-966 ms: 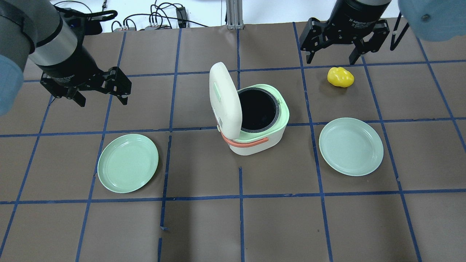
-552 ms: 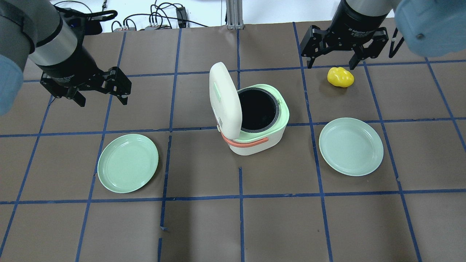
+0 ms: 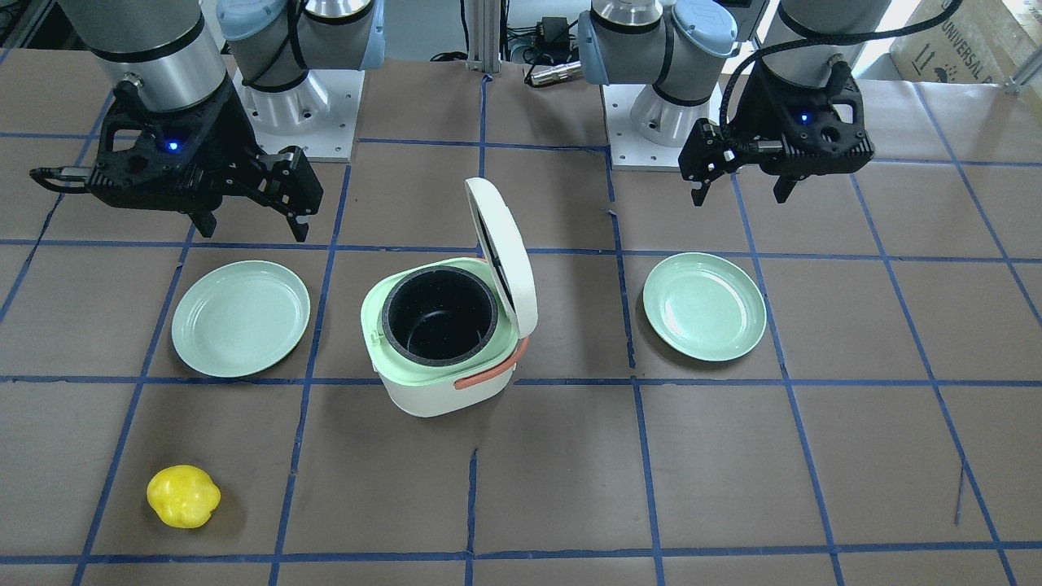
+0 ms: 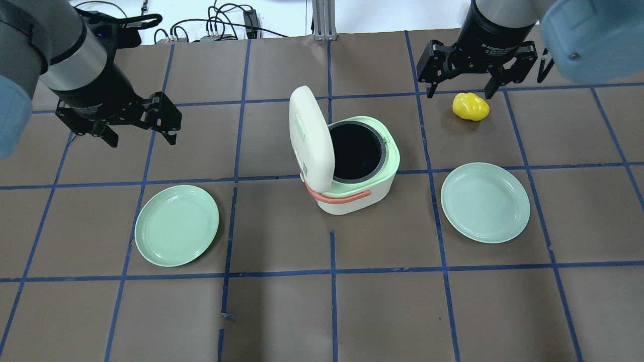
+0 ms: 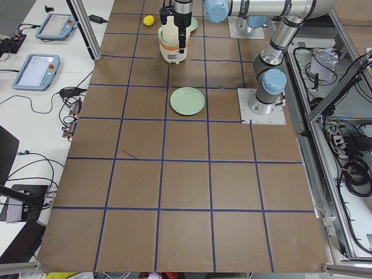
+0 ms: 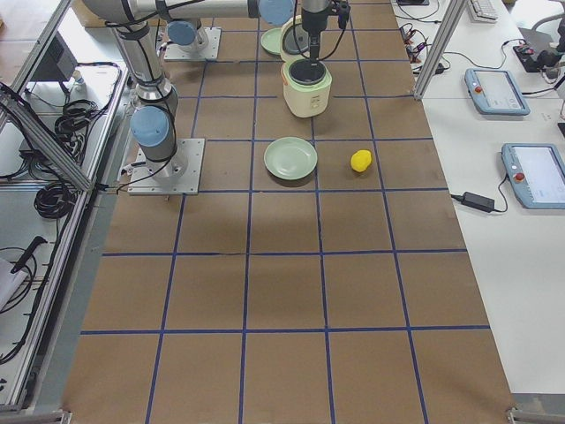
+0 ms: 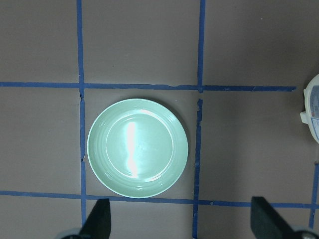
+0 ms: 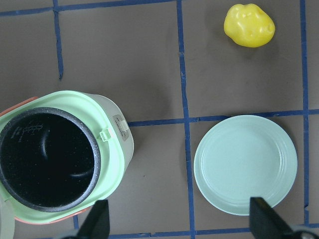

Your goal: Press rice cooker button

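Cooker open, both arms clear: the press looks done.
The rice cooker (image 4: 352, 166) stands mid-table between 2 plates, lid up. The left gripper (image 4: 138, 128) and right gripper (image 4: 457, 83) hang spread and empty; nothing seems left but retreat.

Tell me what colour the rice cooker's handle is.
Salmon-orange; the handle on the rice cooker shows best in the overhead exterior view.

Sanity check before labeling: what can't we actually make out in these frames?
- Rice cooker button: no view shows it clearly.
- Lid label: cut off by the left wrist view's edge, unreadable.
- Side views: both grippers too small to judge.
- Pot bottom: dark overhead.
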Motion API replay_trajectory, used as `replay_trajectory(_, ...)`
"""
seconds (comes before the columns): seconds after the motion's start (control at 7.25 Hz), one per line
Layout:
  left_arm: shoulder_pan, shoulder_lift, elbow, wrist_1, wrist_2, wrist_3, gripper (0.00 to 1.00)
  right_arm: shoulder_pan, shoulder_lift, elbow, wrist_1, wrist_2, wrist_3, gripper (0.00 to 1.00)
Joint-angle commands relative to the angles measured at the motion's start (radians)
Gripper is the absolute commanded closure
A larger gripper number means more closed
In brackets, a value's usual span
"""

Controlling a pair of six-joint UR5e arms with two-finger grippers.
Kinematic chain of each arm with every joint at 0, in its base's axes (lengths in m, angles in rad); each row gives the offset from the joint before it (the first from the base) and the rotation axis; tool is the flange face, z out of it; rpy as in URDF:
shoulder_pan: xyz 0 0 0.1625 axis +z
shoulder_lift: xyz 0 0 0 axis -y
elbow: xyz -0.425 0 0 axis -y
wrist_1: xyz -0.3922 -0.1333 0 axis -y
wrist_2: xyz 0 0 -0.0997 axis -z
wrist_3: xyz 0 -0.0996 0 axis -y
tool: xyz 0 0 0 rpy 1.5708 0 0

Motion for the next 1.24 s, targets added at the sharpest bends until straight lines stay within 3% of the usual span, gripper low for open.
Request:
replay_trajectory(0.0, 0.000, 0.000, 0.000, 0.000, 0.000, 0.000, 0.00, -0.003, -0.006, 0.026, -0.003, 0.001, -0.003, 0.00)
replay_trajectory(1.1, 0.000, 0.000, 0.000, -0.002, 0.000, 0.000, 0.00, -0.043, -0.013, 0.025, 0.007, 0.009, 0.000, 0.00)
